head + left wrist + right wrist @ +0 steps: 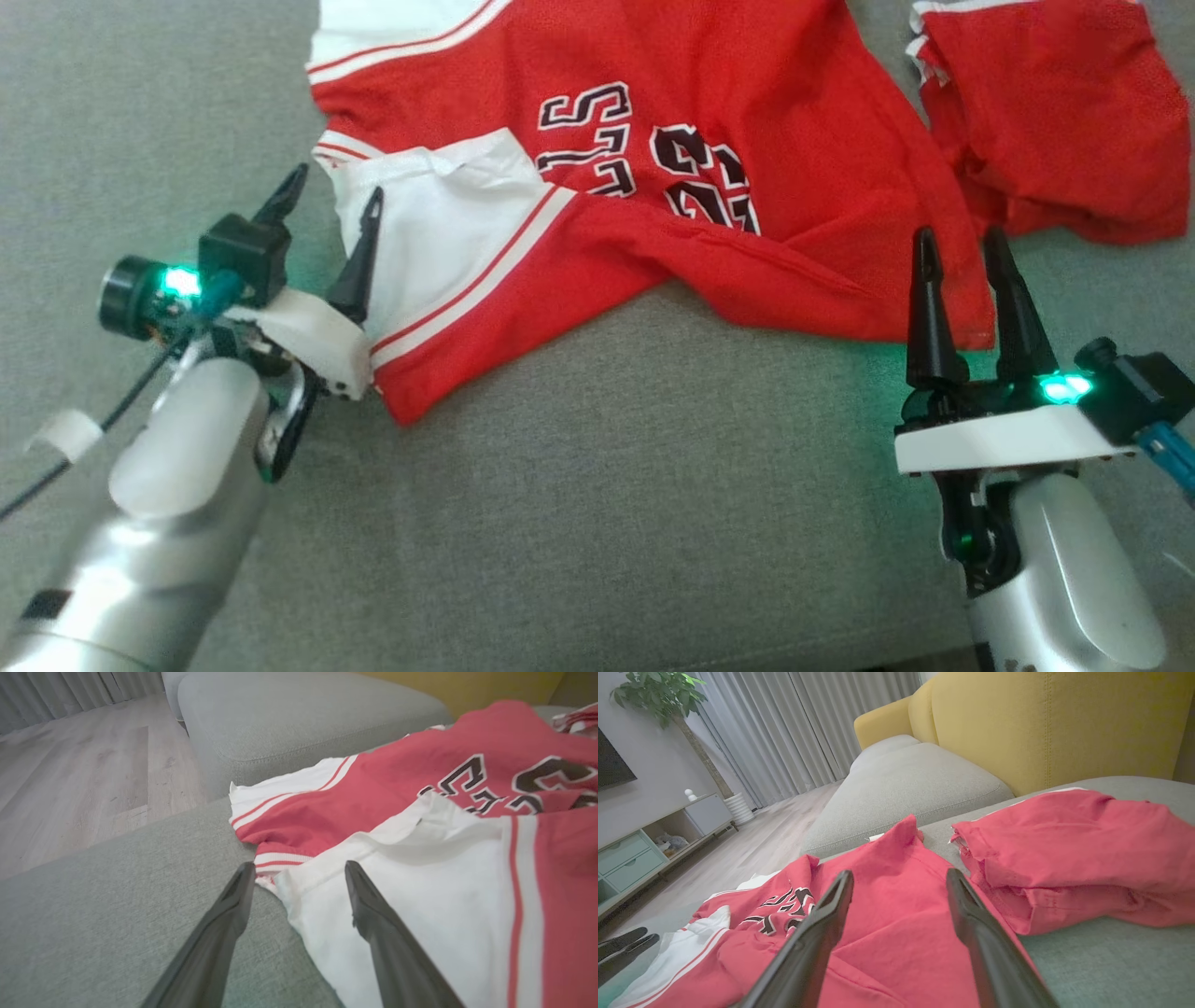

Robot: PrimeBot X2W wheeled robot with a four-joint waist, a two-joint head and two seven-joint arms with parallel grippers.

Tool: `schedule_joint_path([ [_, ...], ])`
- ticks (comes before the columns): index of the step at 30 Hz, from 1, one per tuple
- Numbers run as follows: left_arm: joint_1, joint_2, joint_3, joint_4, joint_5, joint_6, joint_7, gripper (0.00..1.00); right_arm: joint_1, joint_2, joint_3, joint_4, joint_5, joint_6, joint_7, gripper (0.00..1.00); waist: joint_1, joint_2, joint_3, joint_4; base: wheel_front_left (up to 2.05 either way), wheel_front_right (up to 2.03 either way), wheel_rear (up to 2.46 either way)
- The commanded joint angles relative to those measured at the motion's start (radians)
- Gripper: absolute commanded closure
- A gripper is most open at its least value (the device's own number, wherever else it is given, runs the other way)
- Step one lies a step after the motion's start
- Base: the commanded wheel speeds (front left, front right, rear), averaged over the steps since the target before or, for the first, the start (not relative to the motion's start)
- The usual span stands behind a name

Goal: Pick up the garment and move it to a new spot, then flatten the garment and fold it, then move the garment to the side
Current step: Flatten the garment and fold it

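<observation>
The garment (709, 121) is a red jersey with white side panels and black lettering, lying crumpled on the grey sofa seat (597, 485). My left gripper (336, 185) is open at the jersey's left edge. In the left wrist view the white corner (299, 891) of the garment (420, 872) lies between the fingers of the left gripper (298, 865). My right gripper (960, 233) is open over the jersey's right hem. The right wrist view has the right gripper (899, 873) spread above the red cloth (896, 924), with nothing held.
A second red garment (1055, 112) lies bunched at the far right of the seat, close to the jersey. Beyond it are another grey cushion (906, 784) and a yellow backrest (1045, 723). Wooden floor (70, 774) drops off past the seat's left edge.
</observation>
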Motion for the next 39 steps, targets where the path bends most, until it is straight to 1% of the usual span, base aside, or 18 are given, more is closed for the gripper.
schedule_joint_path([
  [1, -0.059, 0.045, 0.026, 0.010, 0.010, -0.010, 0.013, 0.00, -0.023, -0.002, 0.026, -0.034, 0.010, -0.001, -0.009, 0.00, -0.0002, 0.0000, 0.016, -0.014, 0.00, 0.00, 0.00],
  [4, -0.079, 0.048, 0.021, 0.043, 0.013, -0.020, 0.015, 0.00, -0.026, -0.002, 0.027, -0.034, 0.011, -0.001, -0.009, 0.00, -0.0002, 0.0000, 0.023, -0.019, 0.00, 0.00, 0.00],
  [11, -0.116, 0.034, 0.011, 0.112, 0.007, -0.041, 0.001, 0.00, -0.029, -0.002, 0.025, -0.030, 0.013, -0.001, -0.009, 0.00, -0.0002, 0.0000, 0.033, -0.028, 0.00, 0.00, 0.00],
  [12, -0.119, 0.031, 0.010, 0.120, 0.004, -0.047, 0.001, 0.21, -0.029, -0.002, 0.025, -0.029, 0.013, -0.001, -0.009, 0.00, -0.0002, 0.0000, 0.033, -0.029, 0.00, 0.00, 0.00],
  [13, -0.122, 0.029, 0.007, 0.128, 0.003, -0.052, 0.000, 0.89, -0.030, -0.002, 0.024, -0.028, 0.013, -0.001, -0.009, 0.00, -0.0002, 0.0000, 0.033, -0.029, 0.00, 0.00, 0.00],
  [14, -0.125, 0.027, 0.004, 0.134, 0.001, -0.059, -0.002, 1.00, -0.030, -0.002, 0.024, -0.028, 0.013, -0.001, -0.009, 0.00, -0.0002, 0.0000, 0.033, -0.029, 0.00, 0.00, 0.00],
  [20, -0.137, 0.007, 0.000, 0.164, -0.023, -0.084, -0.017, 1.00, -0.031, -0.002, 0.020, -0.018, 0.010, -0.001, -0.009, 0.00, -0.0002, 0.0000, 0.026, -0.022, 0.00, 0.00, 0.00],
  [24, -0.144, 0.010, -0.004, 0.173, -0.016, -0.085, -0.059, 1.00, -0.030, -0.002, 0.016, -0.005, 0.009, -0.001, -0.009, 0.00, -0.0002, 0.0000, 0.010, -0.017, 0.00, 0.00, 0.00],
  [27, -0.156, 0.016, -0.003, 0.160, -0.005, -0.077, -0.106, 1.00, -0.031, -0.002, 0.017, 0.003, 0.007, -0.001, -0.009, 0.00, -0.0002, 0.0000, -0.007, -0.012, 0.00, 0.00, 0.00],
  [31, -0.193, 0.053, 0.012, 0.115, 0.028, -0.051, -0.154, 1.00, -0.030, -0.002, 0.017, 0.009, 0.007, -0.001, -0.009, 0.00, -0.0002, 0.0000, -0.033, -0.007, 0.00, 0.00, 0.00],
  [34, -0.229, 0.091, 0.045, 0.055, 0.046, -0.036, -0.168, 1.00, -0.027, -0.002, 0.023, 0.016, 0.006, -0.001, -0.009, 0.00, -0.0002, 0.0000, -0.054, -0.005, 0.00, 0.00, 0.00],
  [39, -0.267, 0.152, 0.105, -0.124, 0.102, -0.015, -0.171, 1.00, -0.020, -0.002, 0.021, 0.026, 0.005, -0.001, -0.009, 0.00, -0.0002, 0.0000, -0.082, 0.013, 0.00, 0.00, 0.00],
])
